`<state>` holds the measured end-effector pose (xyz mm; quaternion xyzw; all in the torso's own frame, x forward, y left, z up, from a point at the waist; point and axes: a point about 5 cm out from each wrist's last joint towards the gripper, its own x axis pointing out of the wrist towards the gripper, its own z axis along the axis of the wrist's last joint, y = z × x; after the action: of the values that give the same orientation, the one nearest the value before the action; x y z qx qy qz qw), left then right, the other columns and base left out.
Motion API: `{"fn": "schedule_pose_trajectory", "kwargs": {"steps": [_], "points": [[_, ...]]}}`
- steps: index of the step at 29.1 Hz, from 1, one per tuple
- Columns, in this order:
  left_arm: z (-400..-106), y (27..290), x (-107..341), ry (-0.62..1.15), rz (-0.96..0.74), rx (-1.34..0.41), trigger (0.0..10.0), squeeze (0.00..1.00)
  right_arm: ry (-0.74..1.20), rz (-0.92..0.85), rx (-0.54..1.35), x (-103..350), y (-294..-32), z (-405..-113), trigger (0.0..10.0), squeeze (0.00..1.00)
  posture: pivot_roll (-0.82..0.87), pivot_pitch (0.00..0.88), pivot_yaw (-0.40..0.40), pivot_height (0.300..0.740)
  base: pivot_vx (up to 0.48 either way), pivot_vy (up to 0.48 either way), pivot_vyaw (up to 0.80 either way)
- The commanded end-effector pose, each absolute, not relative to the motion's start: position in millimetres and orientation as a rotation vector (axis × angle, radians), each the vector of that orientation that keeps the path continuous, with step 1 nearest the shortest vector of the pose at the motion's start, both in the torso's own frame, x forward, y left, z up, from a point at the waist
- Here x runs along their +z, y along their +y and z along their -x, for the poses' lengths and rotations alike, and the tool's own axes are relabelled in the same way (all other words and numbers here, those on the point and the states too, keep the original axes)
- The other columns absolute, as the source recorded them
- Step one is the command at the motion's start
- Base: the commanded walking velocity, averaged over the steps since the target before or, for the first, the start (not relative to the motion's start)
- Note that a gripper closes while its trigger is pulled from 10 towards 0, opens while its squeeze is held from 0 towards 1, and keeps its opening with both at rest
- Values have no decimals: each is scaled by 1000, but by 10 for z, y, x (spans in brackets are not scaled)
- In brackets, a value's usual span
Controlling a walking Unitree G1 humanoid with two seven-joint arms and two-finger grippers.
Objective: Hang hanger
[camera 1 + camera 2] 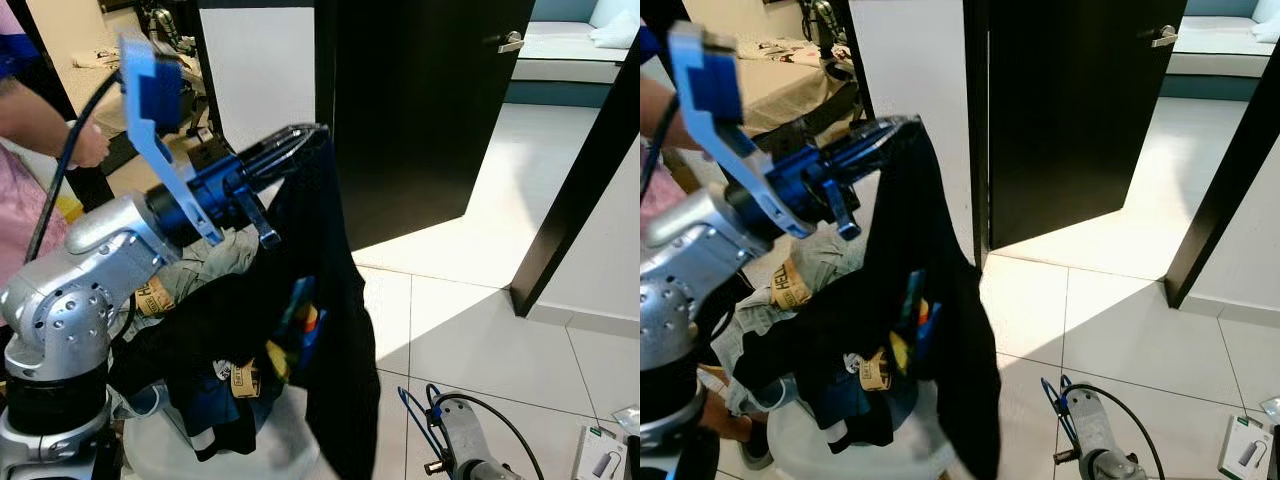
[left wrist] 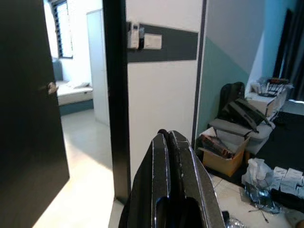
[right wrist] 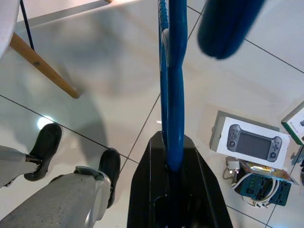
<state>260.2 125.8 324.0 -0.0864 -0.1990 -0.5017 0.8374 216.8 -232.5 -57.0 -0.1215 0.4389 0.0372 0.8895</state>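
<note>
Your right gripper (image 3: 171, 142) sits low at your right side, its two black fingers clamped on the blue hanger (image 3: 170, 71). In the right wrist view the hanger's long axis runs straight on in line with the fingers, away from the wrist and out over the white tile floor (image 3: 95, 61), and its far end leaves the picture, so you cannot tell which way its hook points. In the head views a thin blue loop of it (image 1: 1058, 395) shows beside the silver right arm (image 1: 1095, 430), low down and well apart from the clothes. Under the hanger on the floor you can see a box with a game controller pictured on it (image 3: 249, 141), a wooden chair leg (image 3: 42, 66), and your own grey metal legs and black feet (image 3: 45, 142). Your left gripper (image 1: 300, 140) is raised in front of you and points toward the dark open door (image 1: 430, 100). Its fingers are pressed together, as the left wrist view shows, and a black garment (image 1: 325, 300) is draped over them. The garment hangs down to a heap of clothes (image 1: 200, 330) piled on a white chair. At the far left, a person's hand (image 1: 85, 145) shows behind your left arm's black cable.
</note>
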Motion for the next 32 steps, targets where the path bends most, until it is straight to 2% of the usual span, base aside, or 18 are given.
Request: {"fn": "schedule_pose_trajectory", "kwargs": {"steps": [1,13,24,32], "points": [[-2614,1246,3194,-393,168,-1062,10000,0,911,235,72,-568,-2290,-2188,10000,0,18,0,31,740,0,0,0],[-2541,1128,2996,-318,128,-1178,10000,0,908,231,58,-565,-2287,-2197,10000,0,17,0,36,740,-270,0,0],[-2528,1162,2988,-324,100,-1181,10000,0,907,226,50,-566,-2288,-2196,10000,0,18,0,33,740,-296,0,0],[-2493,1077,2950,-320,110,-1221,10000,0,909,225,42,-568,-2293,-2192,10000,0,20,0,32,740,-302,0,0]]}}
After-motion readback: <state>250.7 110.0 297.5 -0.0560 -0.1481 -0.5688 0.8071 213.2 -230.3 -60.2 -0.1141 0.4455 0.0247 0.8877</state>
